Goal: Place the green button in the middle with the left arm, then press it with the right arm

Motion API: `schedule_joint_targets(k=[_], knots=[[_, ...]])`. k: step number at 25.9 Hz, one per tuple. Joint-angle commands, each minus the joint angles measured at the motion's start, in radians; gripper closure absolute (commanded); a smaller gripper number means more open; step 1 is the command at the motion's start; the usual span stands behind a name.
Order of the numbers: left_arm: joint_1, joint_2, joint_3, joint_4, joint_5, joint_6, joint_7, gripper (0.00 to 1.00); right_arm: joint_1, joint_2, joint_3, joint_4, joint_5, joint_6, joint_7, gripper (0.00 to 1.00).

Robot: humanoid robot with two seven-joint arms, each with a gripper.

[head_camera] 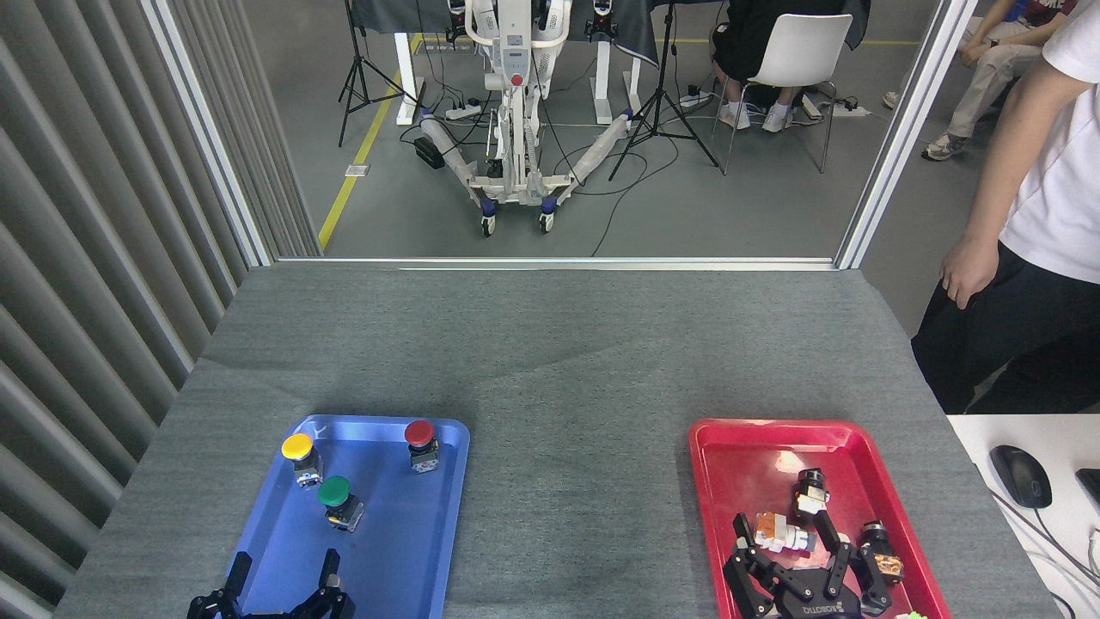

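Observation:
The green button [336, 496] stands upright in the blue tray [412, 550], between a yellow button [300, 455] and a red button [421, 442]. My left gripper [282, 574] is at the bottom edge over the tray's near end, just below the green button, fingers spread open and empty. My right gripper [795, 550] hangs open over the red tray [739, 473], its fingers [746, 540] splayed among small parts, holding nothing. The middle [576, 481] is bare grey cloth between the two trays.
Several small connector-like parts [784, 533] lie in the red tray. A person stands at the table's right edge, hand [967, 268] hanging. A white side table with a mouse [1020, 474] is at the far right. A slatted wall runs along the left.

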Motion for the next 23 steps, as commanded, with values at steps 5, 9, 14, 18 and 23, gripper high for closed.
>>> schedule_joint_targets(k=[5,9,14,18,23], knots=[[-0.003,0.0,0.0,-0.002,-0.005,0.002,0.0,0.0,-0.002,-0.001,0.004,0.003,0.0,0.003,-0.001,0.0],[-0.003,0.0,0.0,-0.002,-0.006,0.002,0.005,0.0,-0.003,0.003,0.007,0.008,0.002,0.009,-0.001,0.0],[-0.001,0.006,0.0,-0.002,-0.008,-0.02,0.011,0.0,-0.003,0.009,0.008,0.008,0.003,0.009,-0.001,0.0],[-0.003,0.006,0.0,0.0,-0.008,-0.029,0.016,0.0,-0.003,0.01,0.01,0.008,0.008,0.029,-0.001,0.0],[-0.003,0.006,0.0,0.002,-0.006,-0.029,0.016,0.0,-0.015,0.01,0.017,0.008,0.026,0.077,-0.001,0.0]])
